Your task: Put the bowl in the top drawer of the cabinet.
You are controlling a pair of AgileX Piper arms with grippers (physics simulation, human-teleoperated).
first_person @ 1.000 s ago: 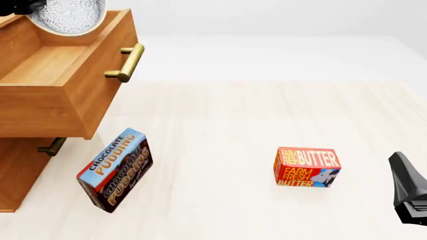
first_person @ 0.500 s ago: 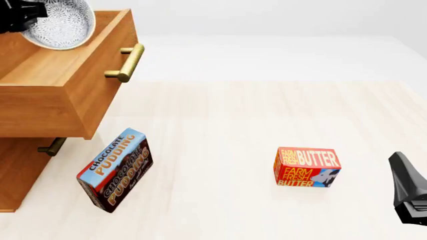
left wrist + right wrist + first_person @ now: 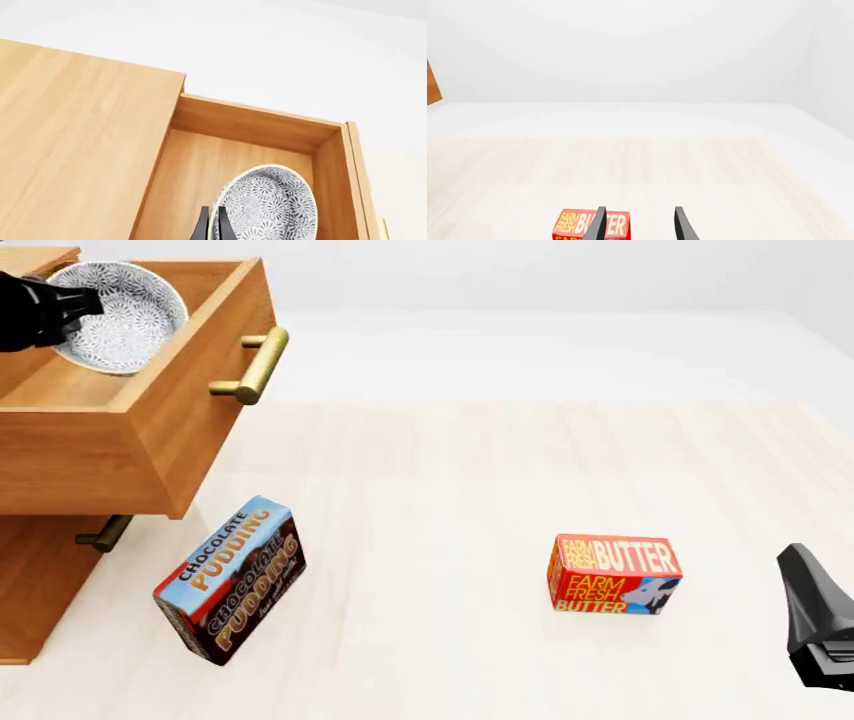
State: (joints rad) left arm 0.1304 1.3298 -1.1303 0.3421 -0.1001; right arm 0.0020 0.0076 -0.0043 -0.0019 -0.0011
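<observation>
The bowl (image 3: 127,315), white with a fine dark pattern, is tilted on edge inside the open top drawer (image 3: 147,430) of the cabinet (image 3: 34,585). My left gripper (image 3: 60,312) is shut on the bowl's rim, at the drawer's back left. In the left wrist view its two thin fingers (image 3: 202,227) pinch the rim of the bowl (image 3: 270,205) over the drawer's wooden floor (image 3: 193,175). My right gripper (image 3: 640,227) is open and holds nothing, low at the front right of the table (image 3: 814,620).
The drawer's brass bar handle (image 3: 254,365) sticks out to the right. Below it is the lower drawer's handle (image 3: 104,533). A chocolate pudding box (image 3: 230,578) leans beside the cabinet. A red butter box (image 3: 614,573) lies to the left of the right gripper.
The left gripper has carried the bowl down and a little left, from above the drawer's rim to inside the drawer. The right arm has not moved.
</observation>
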